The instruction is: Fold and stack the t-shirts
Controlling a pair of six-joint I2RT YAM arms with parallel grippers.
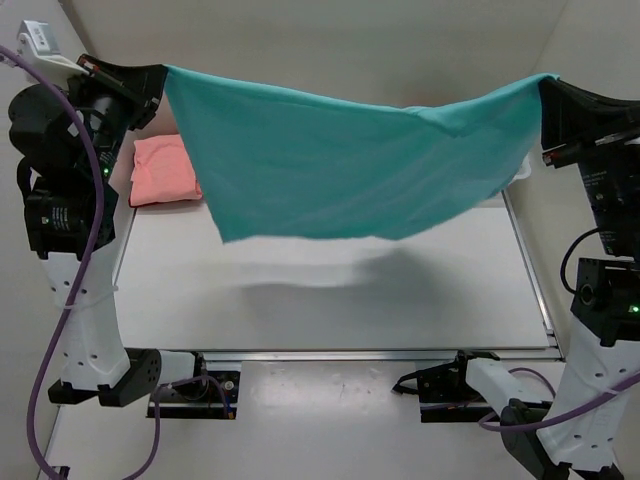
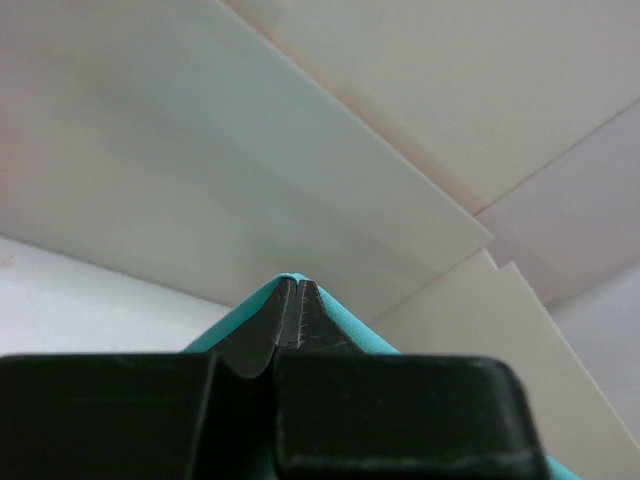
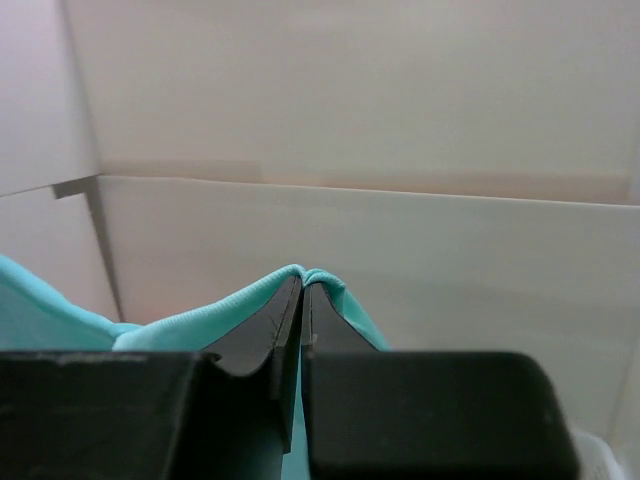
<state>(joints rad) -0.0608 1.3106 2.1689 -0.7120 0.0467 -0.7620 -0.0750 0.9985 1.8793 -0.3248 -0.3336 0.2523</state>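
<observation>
Over the white table (image 1: pixel 330 310) the teal t-shirt (image 1: pixel 340 170) hangs stretched in the air, sagging in the middle as light, limp cotton will, so I'd say its top corners are the right places to hold. Behind its left edge a folded salmon pink t-shirt (image 1: pixel 163 170) lies on the table. The left gripper (image 2: pixel 297 287) and right gripper (image 3: pixel 303 277) are each pinched tight on one upper corner.

The teal shirt (image 1: pixel 340 160) hangs wide and covers the right side of the pink shirt (image 1: pixel 160 170) and the far part of the table (image 1: pixel 330 300). Only a tiny white bit of the basket (image 1: pixel 522 168) peeks out by its right end. In both wrist views the black jaws hide most of the shirt; just thin teal edges show. The right arm (image 1: pixel 605 300) is cut off by the picture's edge.
</observation>
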